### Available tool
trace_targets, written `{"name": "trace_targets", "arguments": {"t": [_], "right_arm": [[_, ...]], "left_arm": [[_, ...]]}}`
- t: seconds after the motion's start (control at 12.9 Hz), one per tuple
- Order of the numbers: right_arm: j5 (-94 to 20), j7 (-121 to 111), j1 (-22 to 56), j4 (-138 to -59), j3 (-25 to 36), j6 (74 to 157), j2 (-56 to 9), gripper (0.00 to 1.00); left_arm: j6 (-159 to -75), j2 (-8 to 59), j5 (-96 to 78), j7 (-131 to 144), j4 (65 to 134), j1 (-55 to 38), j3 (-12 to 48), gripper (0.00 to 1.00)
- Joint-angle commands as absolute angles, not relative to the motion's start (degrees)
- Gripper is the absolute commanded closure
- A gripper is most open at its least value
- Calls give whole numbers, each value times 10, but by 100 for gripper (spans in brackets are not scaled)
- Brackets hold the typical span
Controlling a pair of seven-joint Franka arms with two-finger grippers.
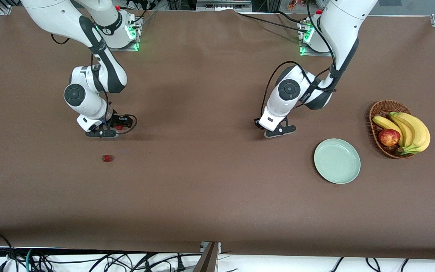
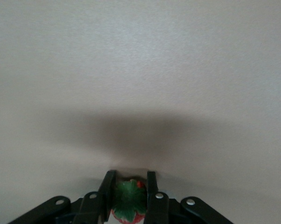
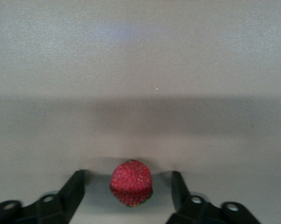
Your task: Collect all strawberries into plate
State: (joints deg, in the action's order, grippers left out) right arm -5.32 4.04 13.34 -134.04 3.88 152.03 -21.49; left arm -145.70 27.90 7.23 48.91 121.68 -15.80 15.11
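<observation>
My left gripper [image 1: 278, 131] is low over the bare table, toward the middle from the plate, and is shut on a strawberry [image 2: 128, 201] whose green top shows between the fingers [image 2: 152, 186]. That berry is hidden in the front view. My right gripper [image 1: 106, 132] is down at the table with its fingers open on either side of a second strawberry [image 3: 131, 189], not touching it; this berry also shows in the front view [image 1: 119, 127]. A third strawberry [image 1: 107, 158] lies on the table nearer to the front camera than the right gripper. The pale green plate [image 1: 337, 161] holds nothing.
A brown wicker basket [image 1: 380, 109] with bananas [image 1: 410, 130] and a red apple [image 1: 389, 137] stands beside the plate at the left arm's end of the table. Brown table cloth [image 1: 202, 181] covers the table.
</observation>
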Motion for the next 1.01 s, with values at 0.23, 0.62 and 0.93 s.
{"name": "trace_targets", "arguments": {"t": [0.23, 0.62, 0.93], "right_arm": [[-52, 13, 134, -1339, 40, 1527, -212, 67], [-52, 14, 137, -1321, 36, 1521, -207, 88], [-53, 31, 146, -1230, 26, 1426, -214, 92]], "left_arm": [[-1176, 243, 91, 269, 1087, -112, 145, 86], [-1172, 261, 139, -74, 1047, -7, 145, 80], [-1207, 321, 171, -327, 980, 53, 145, 80]]}}
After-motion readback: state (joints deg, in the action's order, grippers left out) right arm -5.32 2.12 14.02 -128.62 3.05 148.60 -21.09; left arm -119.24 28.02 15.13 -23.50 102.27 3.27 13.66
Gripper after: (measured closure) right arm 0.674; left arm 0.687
